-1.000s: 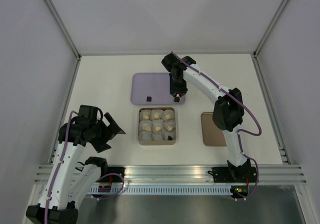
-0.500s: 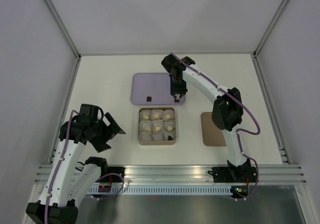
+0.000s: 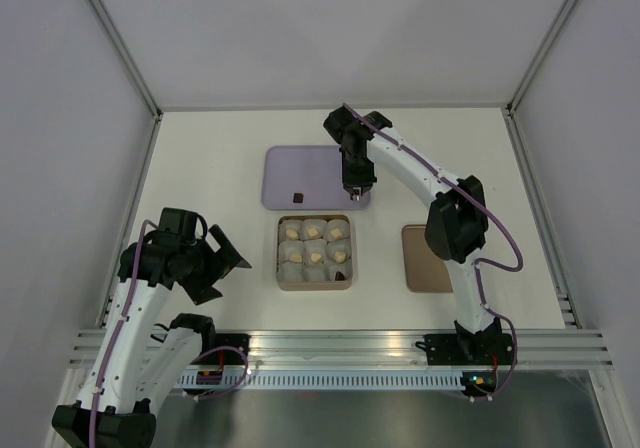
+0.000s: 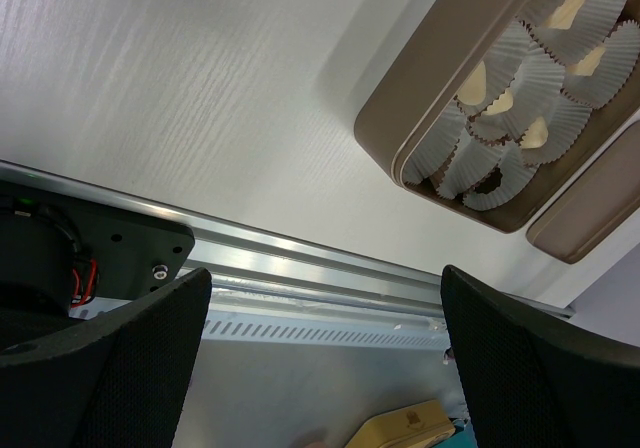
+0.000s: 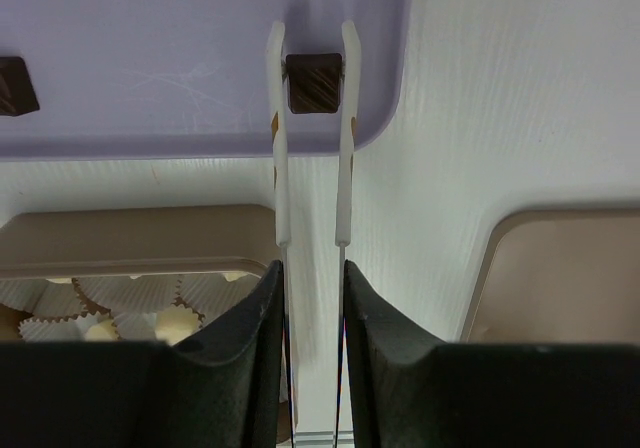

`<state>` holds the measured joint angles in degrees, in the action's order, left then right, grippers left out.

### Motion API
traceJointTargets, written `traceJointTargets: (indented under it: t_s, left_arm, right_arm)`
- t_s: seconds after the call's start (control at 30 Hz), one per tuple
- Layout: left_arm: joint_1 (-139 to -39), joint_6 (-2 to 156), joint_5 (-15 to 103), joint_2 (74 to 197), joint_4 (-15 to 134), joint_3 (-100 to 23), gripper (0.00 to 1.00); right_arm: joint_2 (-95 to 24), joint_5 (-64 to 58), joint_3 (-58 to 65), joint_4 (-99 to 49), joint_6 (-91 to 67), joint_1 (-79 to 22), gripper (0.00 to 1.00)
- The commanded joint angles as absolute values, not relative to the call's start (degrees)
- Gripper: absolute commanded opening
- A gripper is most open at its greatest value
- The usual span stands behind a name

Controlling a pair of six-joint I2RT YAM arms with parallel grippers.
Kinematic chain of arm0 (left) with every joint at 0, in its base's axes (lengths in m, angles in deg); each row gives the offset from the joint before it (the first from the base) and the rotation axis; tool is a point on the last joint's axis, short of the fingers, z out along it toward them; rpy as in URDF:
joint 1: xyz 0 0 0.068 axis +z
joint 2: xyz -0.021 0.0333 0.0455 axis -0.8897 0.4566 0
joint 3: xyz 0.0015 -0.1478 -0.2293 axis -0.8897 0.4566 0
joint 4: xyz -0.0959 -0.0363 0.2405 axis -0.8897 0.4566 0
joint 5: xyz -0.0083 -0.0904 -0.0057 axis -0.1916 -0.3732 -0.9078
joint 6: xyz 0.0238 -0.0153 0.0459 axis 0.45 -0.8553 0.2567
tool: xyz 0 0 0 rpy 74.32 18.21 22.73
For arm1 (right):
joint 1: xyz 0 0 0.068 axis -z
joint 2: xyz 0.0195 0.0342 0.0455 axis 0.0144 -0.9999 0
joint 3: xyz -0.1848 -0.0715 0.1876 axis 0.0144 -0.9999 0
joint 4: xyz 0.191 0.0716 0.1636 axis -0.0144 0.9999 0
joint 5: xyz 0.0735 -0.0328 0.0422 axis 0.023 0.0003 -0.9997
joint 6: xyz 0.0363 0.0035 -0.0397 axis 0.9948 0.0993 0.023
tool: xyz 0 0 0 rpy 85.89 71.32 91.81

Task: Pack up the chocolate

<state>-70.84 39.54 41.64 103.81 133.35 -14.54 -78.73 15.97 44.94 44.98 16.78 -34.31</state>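
the right end effector [image 5: 312,318] is clamped on the tongs [image 5: 281,168], whose white tips bracket a dark chocolate square [image 5: 314,83] at the near right corner of the purple tray [image 5: 150,58], likely to pinch it cleanly. the box [image 5: 130,236] just near of the tray holds the cream pieces [image 4: 484,80] in paper cups [image 4: 530,63]. the left end effector [image 4: 320,358], jaws apart, hangs at the near left, out of the way.

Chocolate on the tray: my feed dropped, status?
Left gripper open, idle. Right gripper squeezing tongs, tips either side of dark chocolate on tray. Nothing in the way.
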Motion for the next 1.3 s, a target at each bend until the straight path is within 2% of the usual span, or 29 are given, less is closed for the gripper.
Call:
traceJointTargets:
  t_s: [0.0, 0.23, 0.6, 0.87, 1.03, 1.27]
  left_arm:
    - [-71.1, 36.8, 39.9, 103.8, 134.7, -15.8, 0.99]
    - [-71.1, 37.0, 39.7, 103.6, 134.8, -16.1, 1.0]
    - [-71.1, 37.6, 39.1, 103.5, 134.9, -15.4, 1.0]
    - [-71.1, 37.9, 38.9, 103.2, 134.6, -14.4, 1.0]
    - [-71.1, 38.2, 38.8, 103.0, 134.4, -13.6, 1.0]
    - [-71.1, 38.2, 38.7, 102.3, 134.4, -13.4, 1.0]
  right_arm:
    - [-75.2, 16.6, 49.9, 46.3, 15.3, -34.4, 0.1]
    - [-72.1, 14.0, 49.5, 46.5, 14.9, -34.5, 0.09]
    - [-60.8, 11.4, 44.6, 49.3, 12.8, -37.8, 0.08]
    - [-51.8, 9.7, 30.8, 49.0, 21.1, -54.3, 0.08]
    - [-52.4, 9.7, 27.0, 47.3, 22.9, -63.3, 0.08]
    - [-56.1, 11.7, 27.5, 45.1, 22.9, -65.7, 0.08]
